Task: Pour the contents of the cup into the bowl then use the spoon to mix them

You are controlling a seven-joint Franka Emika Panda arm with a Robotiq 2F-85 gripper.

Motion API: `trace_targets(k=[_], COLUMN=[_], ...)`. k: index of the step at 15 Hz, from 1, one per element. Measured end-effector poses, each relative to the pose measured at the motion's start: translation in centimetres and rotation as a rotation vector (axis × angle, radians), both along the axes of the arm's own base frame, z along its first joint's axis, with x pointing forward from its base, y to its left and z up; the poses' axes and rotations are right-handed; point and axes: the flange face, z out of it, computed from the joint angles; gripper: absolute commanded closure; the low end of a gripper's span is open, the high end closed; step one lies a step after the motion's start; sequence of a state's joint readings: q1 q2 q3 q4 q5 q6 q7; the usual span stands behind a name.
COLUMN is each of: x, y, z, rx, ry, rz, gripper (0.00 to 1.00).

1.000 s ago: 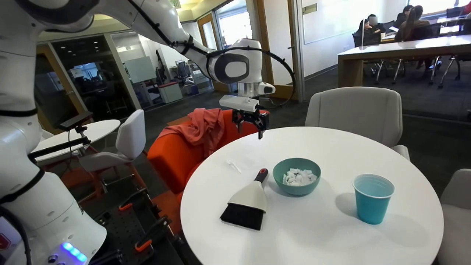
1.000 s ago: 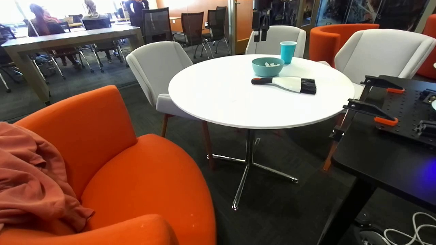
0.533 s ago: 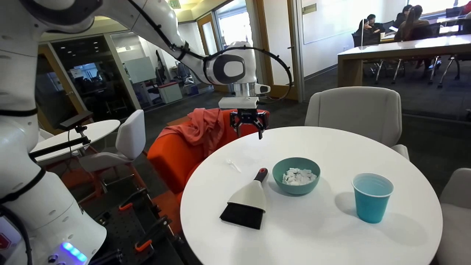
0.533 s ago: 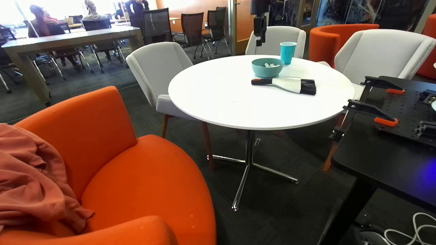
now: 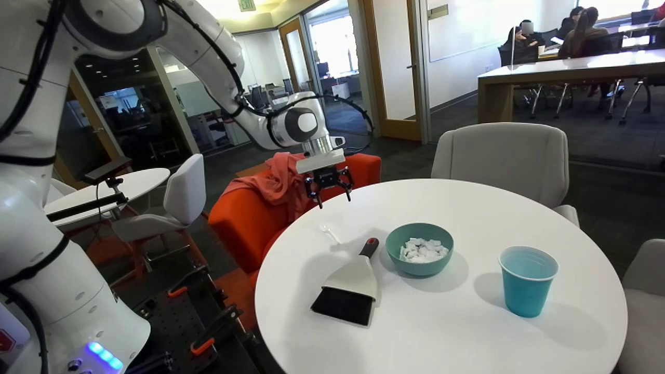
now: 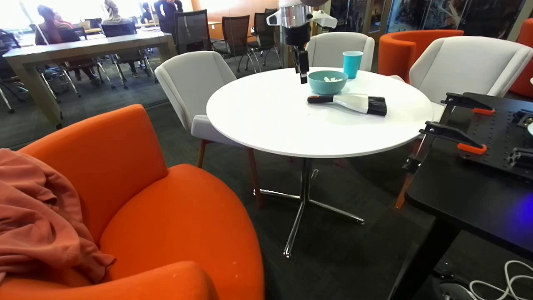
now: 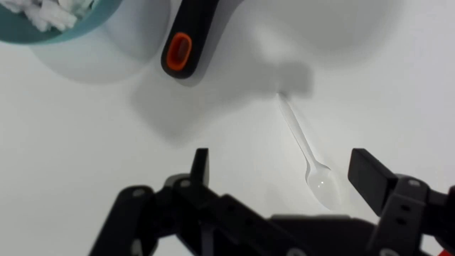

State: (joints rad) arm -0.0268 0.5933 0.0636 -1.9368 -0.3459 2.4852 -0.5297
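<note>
My arm [image 5: 200, 54] is rounded and white, with grey-ringed joint caps [image 5: 307, 122], black cabling [image 5: 43, 59] tied along its length, a silver metal wrist collar [image 5: 318, 145], blue indicator lights [image 5: 105, 356] on the white base [image 5: 88, 306], and a black gripper [image 7: 279, 161] fitted with round screw heads [image 7: 185, 183] and block-shaped fingertips [image 7: 369, 177].

Bowl [image 7: 106, 8] cut off at wrist view's corner (white bits [image 7: 53, 16] too)

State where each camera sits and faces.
In an exterior view: beside the robot arm, facing the round table; arm and gripper show.
In an exterior view: beside an orange armchair, facing that table; wrist and gripper show.
Wrist view: on the wrist, facing down at the plastic spoon; gripper shows.
Both exterior views share teal bowl and blue cup.
</note>
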Motion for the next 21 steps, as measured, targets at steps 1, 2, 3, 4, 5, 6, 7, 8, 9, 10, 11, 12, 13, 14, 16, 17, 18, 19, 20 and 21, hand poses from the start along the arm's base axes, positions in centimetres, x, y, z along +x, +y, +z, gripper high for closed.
trace_targets(k=[1, 2, 3, 4, 5, 6, 7, 8, 9, 10, 11, 12, 13, 14, 16, 17, 18, 19, 20, 21], x=[-0.1, -0.2, -0.3, -0.4, -0.4, -0.4, -0.4, -0.4, -0.5, -0.5, -0.6, -0.8, -1.0, -1.2, -1.5, -1.6, -1.8, -1.9, -2.0, -2.2], y=[0.6, 0.9, 1.0, 1.0, 0.9, 0.9, 0.9, 0.9, 0.9, 0.9, 0.9, 1.0, 0.9, 0.8, 0.1, -0.3, -0.8, -1.2, -1.6, -1.9], z=[-0.6, -1.0, -1.2, -1.3, -1.5, -1.5, -1.5, -1.6, -1.6, -1.8, -2.0, -2.2, -2.5, -2.9, -3.8, -4.2, -4.7, -5.3, -5.9, -6.6], rx=[-0.004, -0.005, -0.003, -0.001, -0.001, -0.002, -0.001, -0.001, -0.001, -0.002, -0.003, -0.002, 0.001, 0.004, 0.013, 0.022, 0.033, 0.048, 0.069, 0.095], ry=[-0.019, -0.041, -0.066, -0.068, -0.065, -0.065, -0.065, -0.064, -0.063, -0.058, -0.05, -0.038, -0.027, -0.015, 0.004, 0.003, -0.005, -0.011, -0.014, -0.014], rz=[0.053, 0.105, 0.155, 0.16, 0.159, 0.158, 0.159, 0.159, 0.159, 0.172, 0.199, 0.238, 0.278, 0.319, 0.402, 0.445, 0.483, 0.515, 0.54, 0.56], gripper=[0.0, 0.0, 0.0, 0.0, 0.0, 0.0, 0.0, 0.0, 0.0, 0.0, 0.0, 0.0, 0.0, 0.0, 0.0, 0.0, 0.0, 0.0, 0.0, 0.0])
